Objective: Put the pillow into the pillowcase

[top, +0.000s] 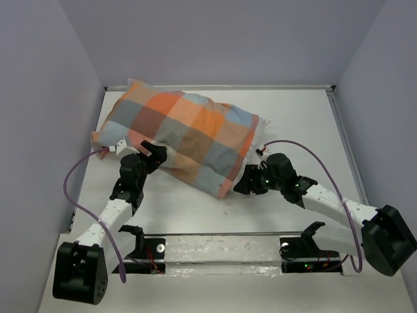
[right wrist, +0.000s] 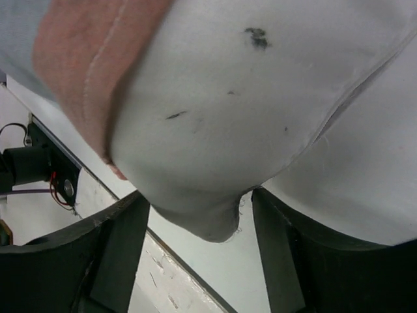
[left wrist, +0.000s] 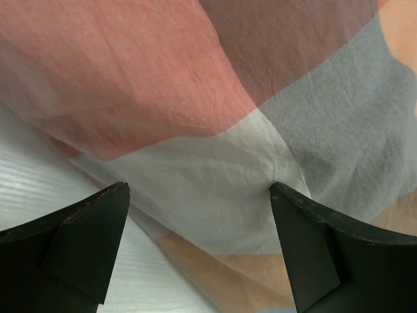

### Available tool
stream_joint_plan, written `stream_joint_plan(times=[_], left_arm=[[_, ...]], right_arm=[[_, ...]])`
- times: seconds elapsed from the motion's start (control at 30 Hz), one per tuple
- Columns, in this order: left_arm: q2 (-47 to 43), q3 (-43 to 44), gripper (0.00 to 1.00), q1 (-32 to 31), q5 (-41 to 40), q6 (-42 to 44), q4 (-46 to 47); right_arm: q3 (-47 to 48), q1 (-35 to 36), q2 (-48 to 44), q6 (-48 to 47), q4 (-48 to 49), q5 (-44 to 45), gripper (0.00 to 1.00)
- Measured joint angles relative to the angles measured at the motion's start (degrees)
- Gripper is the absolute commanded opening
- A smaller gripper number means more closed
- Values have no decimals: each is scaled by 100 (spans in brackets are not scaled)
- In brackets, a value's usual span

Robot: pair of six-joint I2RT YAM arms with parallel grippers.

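Note:
The checked pillowcase lies across the back left of the table, plump with the pillow inside. The white pillow shows only at the sack's right end. My left gripper is open against the pillowcase's near left side. In the left wrist view its jaws stand wide apart with checked fabric just beyond the tips. My right gripper is open at the near right corner. In the right wrist view a white pillow corner hangs between its jaws, beside the orange hem.
The white table is walled at the back and both sides. A clear bar with black mounts runs along the near edge between the arm bases. A purple cable loops beside the left arm.

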Motion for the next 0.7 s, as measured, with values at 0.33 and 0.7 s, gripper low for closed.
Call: stream_joint_plan(times=[0.33,0.7], left_arm=[[1016,-149,1,24,-129,-254,2203],[-610,-133,0,219,-138,-59,1419]], right_arm=[[221,378,448,42,170,186,0],[758,1521,81,-35,-494,719,0]])
